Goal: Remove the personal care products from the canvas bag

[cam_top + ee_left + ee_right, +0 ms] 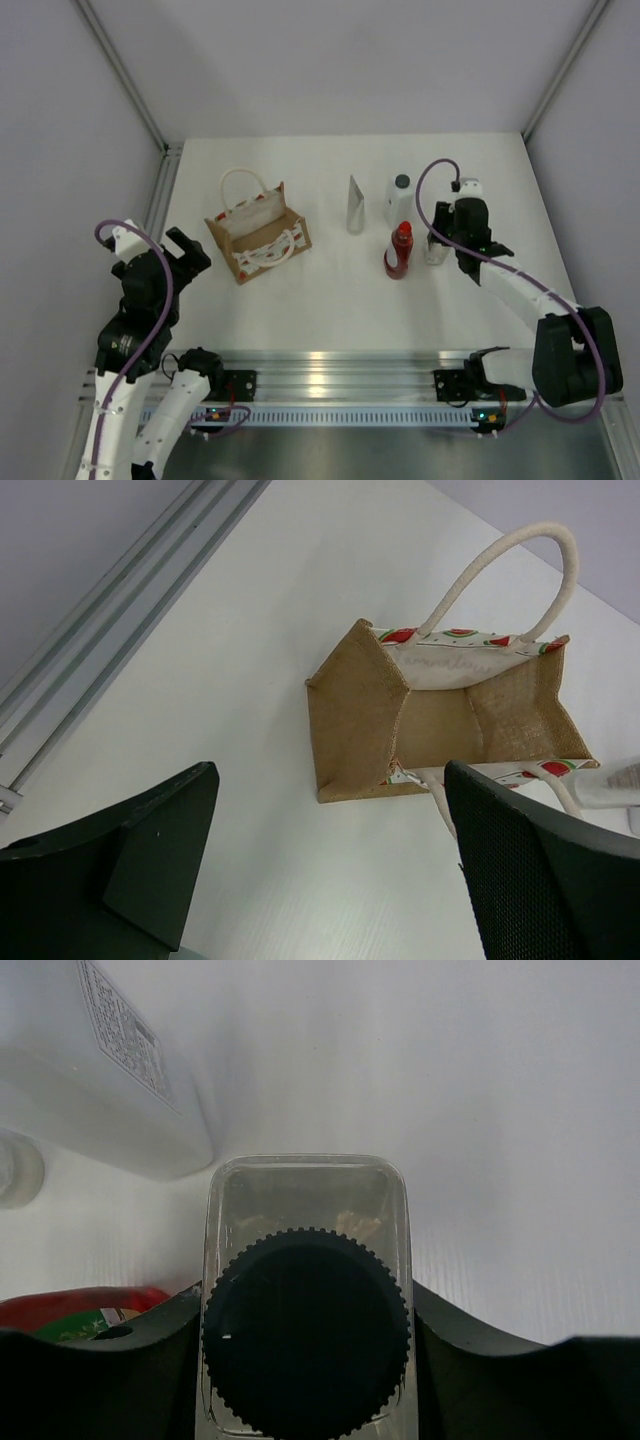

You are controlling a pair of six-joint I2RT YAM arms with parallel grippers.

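Clear dark-lidded container (305, 1350) is sitting gripped between my right fingers (120, 1370), just beside the red bottle (399, 250) on the counter (330, 300). My left fingers (150, 860) are hanging spread apart, empty, near the canvas bag (360, 710).

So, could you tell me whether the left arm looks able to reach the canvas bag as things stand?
Probably yes. The left arm is close beside the canvas bag, its jaws open and pointed at it, and only bare table lies between them.
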